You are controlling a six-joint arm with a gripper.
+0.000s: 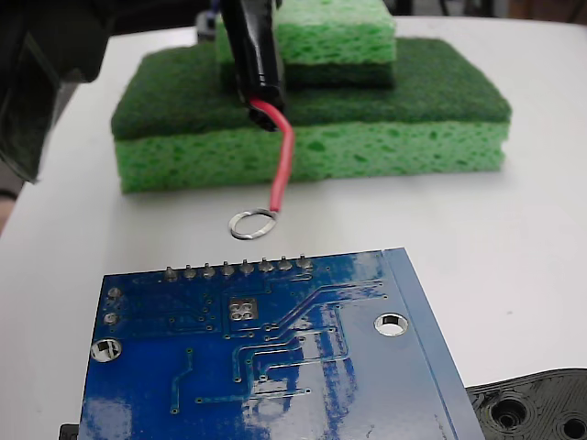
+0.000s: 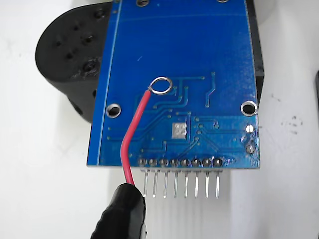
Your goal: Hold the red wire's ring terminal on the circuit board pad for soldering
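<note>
Sponges fill the back of the fixed view: a large green sponge (image 1: 312,128) lies on the white tabletop (image 1: 514,220) with a smaller green sponge (image 1: 335,41) stacked on top. In front of them the red wire (image 1: 282,170) hangs down from its black sleeve (image 1: 255,55), which enters from the top edge. The ring terminal (image 1: 252,225) at its lower end sits over bare tabletop, in the open strip between the large sponge and the circuit board (image 1: 275,357); whether it touches the surface I cannot tell. It lies just beyond the board's far edge, where the row of solder pins (image 1: 237,269) stands. The pad (image 1: 242,310) is a little way inside that edge, uncovered and apart from the ring. A black plastic piece with holes (image 1: 537,408) shows at the lower right corner, beside the board's right edge. The pincer itself is partly visible here, at the upper left.

From the wrist view, the sleeve (image 2: 122,211) comes up from the bottom edge and the wire (image 2: 133,134) curves up across the board (image 2: 179,50). The ring (image 2: 161,85) appears over the blue surface, up and left of the pad (image 2: 179,131), not on it. The pins (image 2: 181,183) jut past the board's near edge over white tabletop (image 2: 45,174). The black piece (image 2: 70,64) sticks out beyond the board's left edge. Open white surface lies to the left and right of the board. No pincer fingers show in this view, so whether they are clamped on the sleeve I cannot tell.
</note>
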